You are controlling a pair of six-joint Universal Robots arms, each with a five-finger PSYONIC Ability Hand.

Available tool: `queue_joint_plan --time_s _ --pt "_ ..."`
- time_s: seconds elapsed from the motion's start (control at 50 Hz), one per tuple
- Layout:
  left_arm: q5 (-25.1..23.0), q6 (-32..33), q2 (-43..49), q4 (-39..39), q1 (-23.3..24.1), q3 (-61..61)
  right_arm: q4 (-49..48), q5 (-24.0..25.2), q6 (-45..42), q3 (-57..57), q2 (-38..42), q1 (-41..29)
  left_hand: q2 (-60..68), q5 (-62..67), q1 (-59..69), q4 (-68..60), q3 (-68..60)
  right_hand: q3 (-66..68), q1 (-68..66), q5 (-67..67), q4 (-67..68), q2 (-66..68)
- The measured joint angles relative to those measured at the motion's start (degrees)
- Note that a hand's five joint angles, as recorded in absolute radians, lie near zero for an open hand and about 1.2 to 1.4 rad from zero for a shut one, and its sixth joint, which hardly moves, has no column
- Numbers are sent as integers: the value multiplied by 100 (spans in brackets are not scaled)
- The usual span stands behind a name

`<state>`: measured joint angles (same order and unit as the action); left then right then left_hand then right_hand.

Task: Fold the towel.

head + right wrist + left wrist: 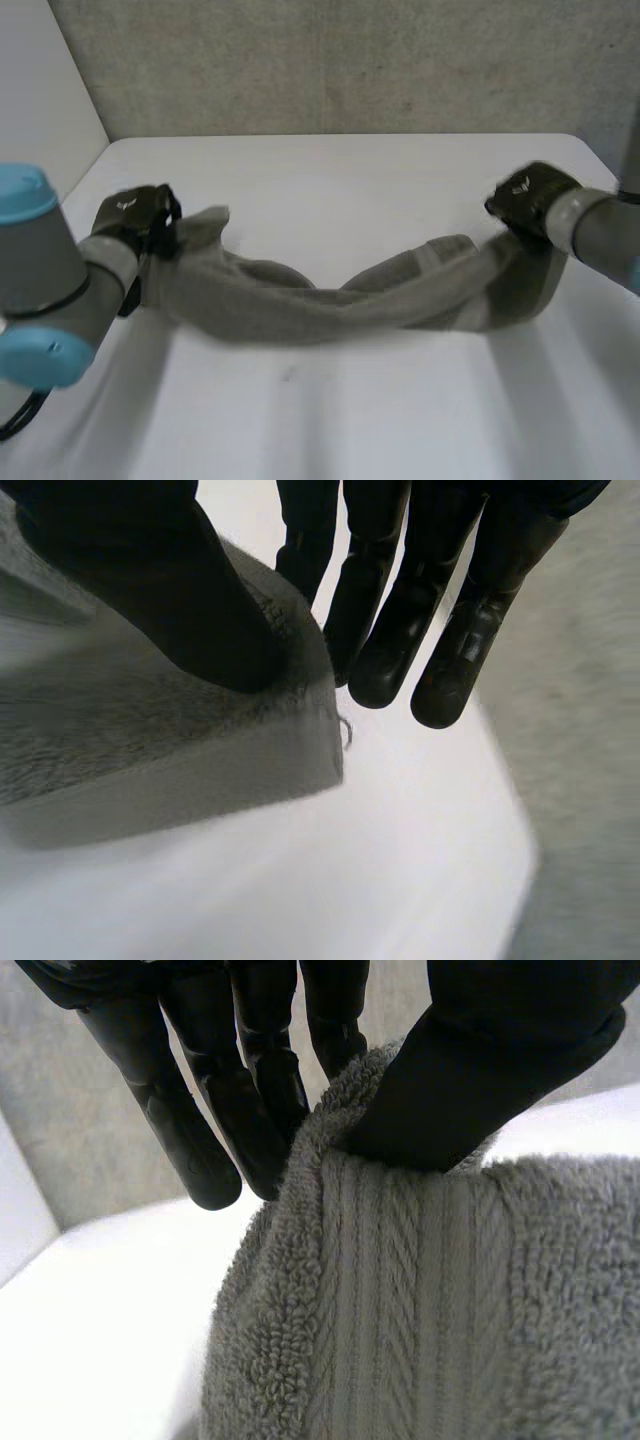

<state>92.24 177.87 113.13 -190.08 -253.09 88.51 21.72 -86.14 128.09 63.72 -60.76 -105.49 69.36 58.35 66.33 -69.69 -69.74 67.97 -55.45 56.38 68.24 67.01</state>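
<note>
A grey-green towel (330, 300) hangs bunched between my two hands and sags onto the white table (340, 180) in the middle. At the towel's left end my left hand (135, 215) is shut on it. In the left wrist view the thumb (480, 1080) pinches the ribbed border of the towel (420, 1310) against the fingers (250, 1110). My right hand (530, 195) holds the right end, lifted off the table. In the right wrist view its thumb (150, 590) presses a towel corner (200, 740) against the fingers (390, 630).
A grey wall (340, 60) stands behind the table's far edge. A white side panel (40, 90) rises at the back left. My left arm's grey joint with light-blue caps (35, 280) sits at the near left.
</note>
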Motion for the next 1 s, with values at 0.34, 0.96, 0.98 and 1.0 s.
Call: queue_joint_plan --time_s 0.34,0.96,0.98,1.0 --pt "-380 -640 407 -608 19 -4585 -4775 -467 560 -1658 -317 -333 0 0 0 0 -2 1 0 34 9 0" --pt "-1233 -948 1051 -2397 -594 902 -4095 952 1053 3383 -446 107 0 11 0 1 0 11 0 41 11 0" --pt "-1231 -693 1014 -2307 -653 968 -4045 946 1054 3388 -459 122 -61 -5 1 100 106 10 0 40 11 0" --pt "-1230 -568 983 -2265 -682 995 -4020 943 1056 3389 -469 129 -173 -22 -1 193 223 10 0 41 11 0"
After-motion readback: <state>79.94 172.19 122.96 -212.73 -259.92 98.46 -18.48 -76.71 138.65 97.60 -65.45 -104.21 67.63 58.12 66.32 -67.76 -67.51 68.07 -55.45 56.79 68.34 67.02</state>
